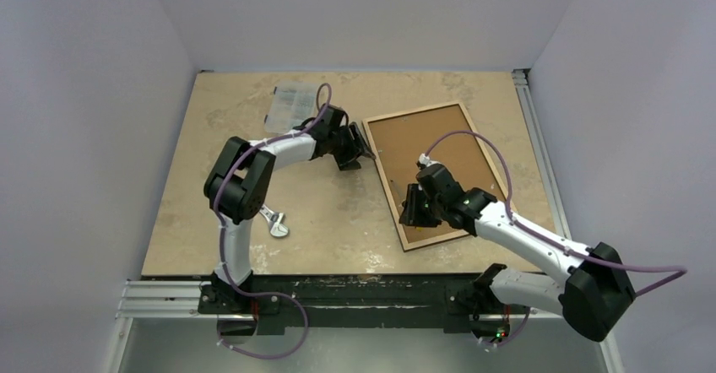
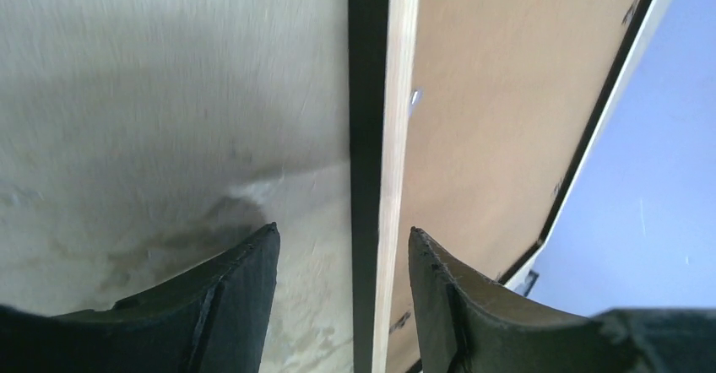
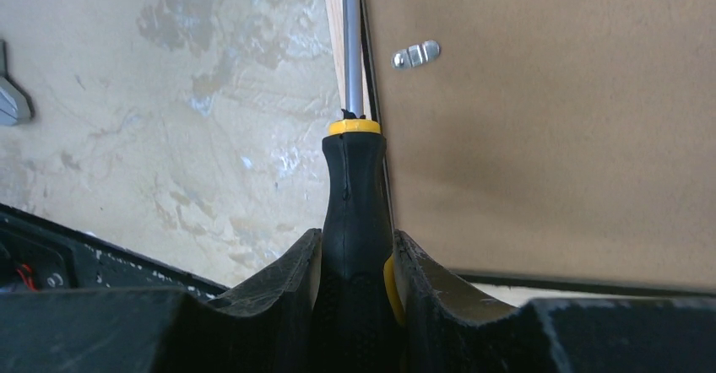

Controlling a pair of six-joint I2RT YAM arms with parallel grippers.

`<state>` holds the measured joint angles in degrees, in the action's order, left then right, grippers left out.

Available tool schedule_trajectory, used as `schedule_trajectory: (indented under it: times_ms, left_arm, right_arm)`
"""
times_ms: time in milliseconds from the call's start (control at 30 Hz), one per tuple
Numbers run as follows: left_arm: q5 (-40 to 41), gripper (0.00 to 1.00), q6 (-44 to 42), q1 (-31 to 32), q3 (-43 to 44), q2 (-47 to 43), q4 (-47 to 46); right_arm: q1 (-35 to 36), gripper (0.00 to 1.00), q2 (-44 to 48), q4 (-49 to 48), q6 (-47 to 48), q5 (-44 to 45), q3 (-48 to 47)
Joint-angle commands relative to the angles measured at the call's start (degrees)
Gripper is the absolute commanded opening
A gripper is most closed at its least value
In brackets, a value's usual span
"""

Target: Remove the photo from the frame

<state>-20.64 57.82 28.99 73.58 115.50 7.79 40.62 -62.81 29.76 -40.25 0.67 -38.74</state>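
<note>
The frame (image 1: 439, 166) lies face down on the table, brown backing up, with a pale wooden rim. The photo is hidden under that backing. My left gripper (image 1: 359, 147) is at the frame's far left corner. In the left wrist view it (image 2: 344, 246) stands open, and the frame's black and pale edge (image 2: 371, 137) runs between its fingers. My right gripper (image 1: 415, 207) is at the frame's left side, shut on a black screwdriver (image 3: 355, 196) with a yellow collar. The screwdriver's metal shaft (image 3: 352, 44) runs along the seam between rim and backing.
A small metal tab (image 3: 415, 54) sits on the backing near the shaft. A clear plastic box (image 1: 293, 103) lies at the back of the table. A silver tool (image 1: 276, 224) rests beside the left arm. The black base rail (image 1: 355, 284) borders the near edge.
</note>
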Motion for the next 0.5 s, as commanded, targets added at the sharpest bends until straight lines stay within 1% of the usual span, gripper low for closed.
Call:
schedule_trajectory:
  times_ms: [0, 67, 167, 300, 467]
  left_arm:
    - [6.6, 0.55, -2.9, -0.2, 8.7, 3.2, 7.2]
    - [6.7, 0.55, -2.8, -0.5, 10.6, 4.4, 7.3]
    - [9.0, 0.57, -4.0, -0.6, 14.1, 5.7, 8.9]
    - [12.6, 0.57, -5.0, -0.6, 18.8, 8.3, 11.7]
    - [13.1, 0.55, -5.2, -0.8, 24.1, 12.5, 13.2]
  right_arm:
    - [-3.8, 0.00, -4.0, -6.2, 3.3, -4.3, -4.2]
    - [-5.8, 0.00, -6.0, -7.5, 4.4, -5.9, -5.1]
    - [-8.0, 0.00, -9.3, -8.1, 6.0, -6.8, -6.9]
    - [-8.7, 0.00, -13.3, -9.3, 7.5, -6.7, -9.4]
    - [-9.1, 0.00, -18.3, -10.4, 7.8, -7.8, -12.4]
